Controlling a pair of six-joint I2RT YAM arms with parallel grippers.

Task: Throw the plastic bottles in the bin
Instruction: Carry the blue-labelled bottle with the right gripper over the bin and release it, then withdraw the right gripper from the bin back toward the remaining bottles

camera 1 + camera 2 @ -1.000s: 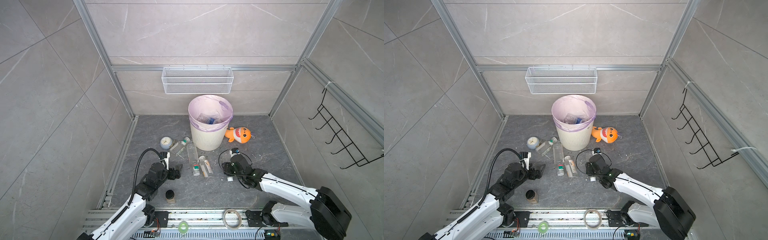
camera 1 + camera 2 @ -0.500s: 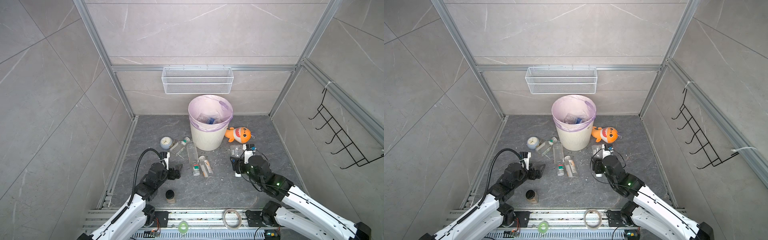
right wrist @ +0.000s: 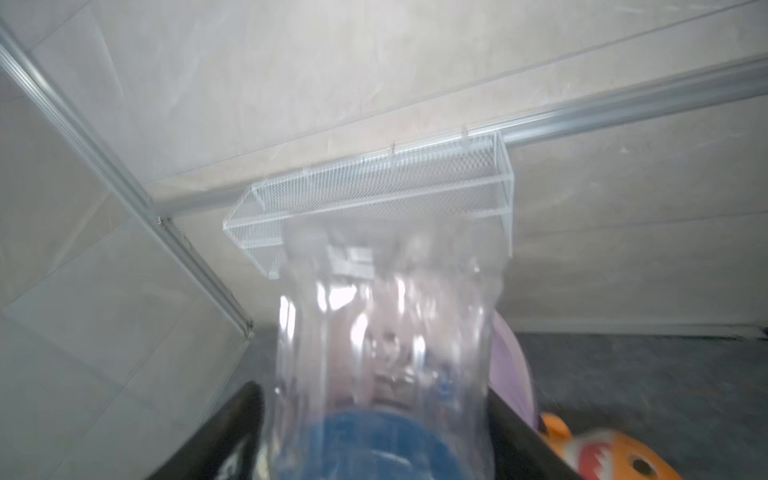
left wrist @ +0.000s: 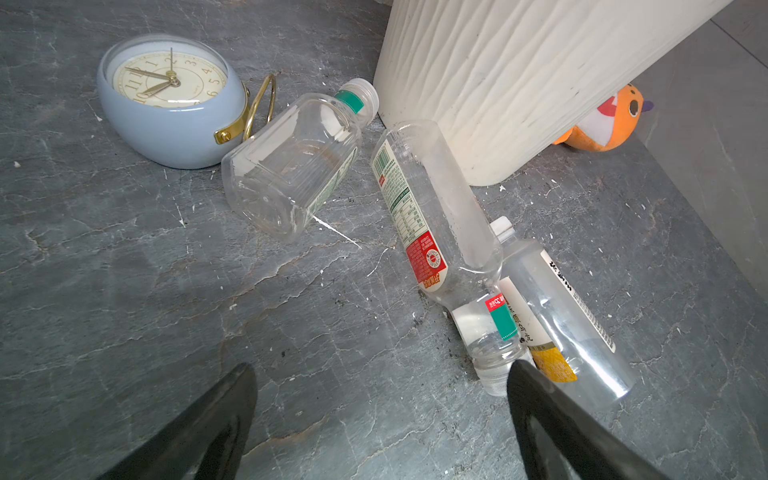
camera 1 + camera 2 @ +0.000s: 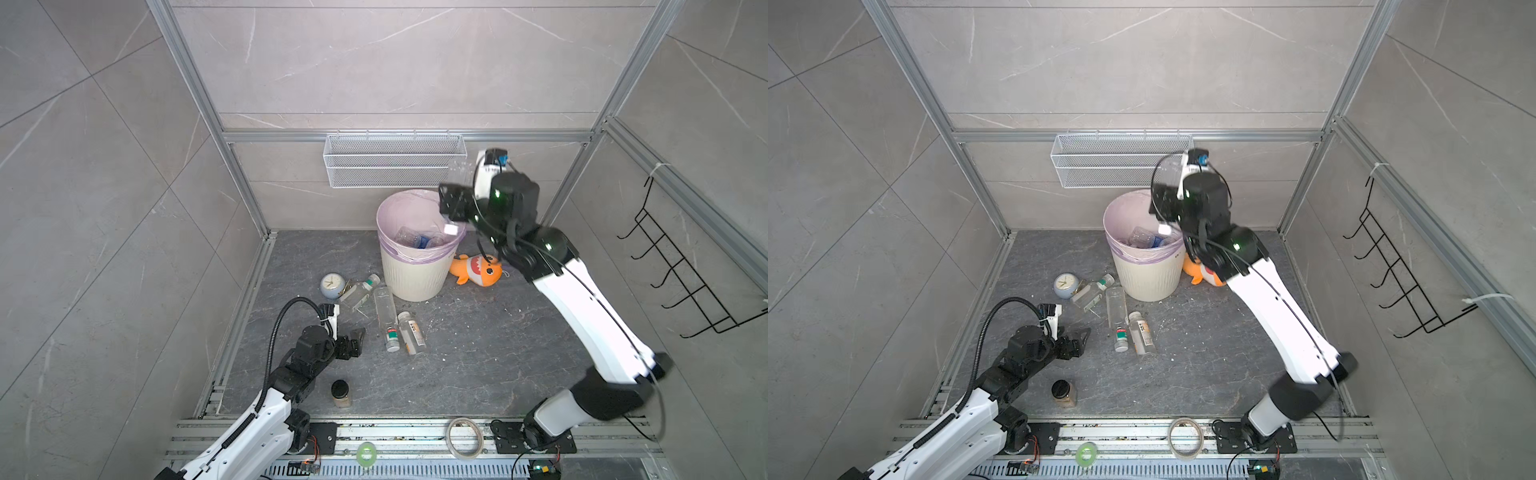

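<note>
Your right tool (image 3: 374,390) straddles a blurred clear bottle (image 3: 386,324) over the bin (image 5: 409,276), gripping or letting go you cannot tell, while your wide-open, empty left tool (image 4: 382,368) faces three bottles (image 4: 432,216) lying on the floor (image 4: 166,291): light, slick, easily crushed, so take each mid-body.

Pale grey veined wall tiles (image 5: 395,62) in aluminium framing (image 5: 407,136), dark slate floor (image 5: 478,353), white mesh basket (image 5: 395,160), black hook rack (image 5: 685,266).

Three clear bottles (image 5: 385,309) beside cream bin (image 5: 409,278)
</note>
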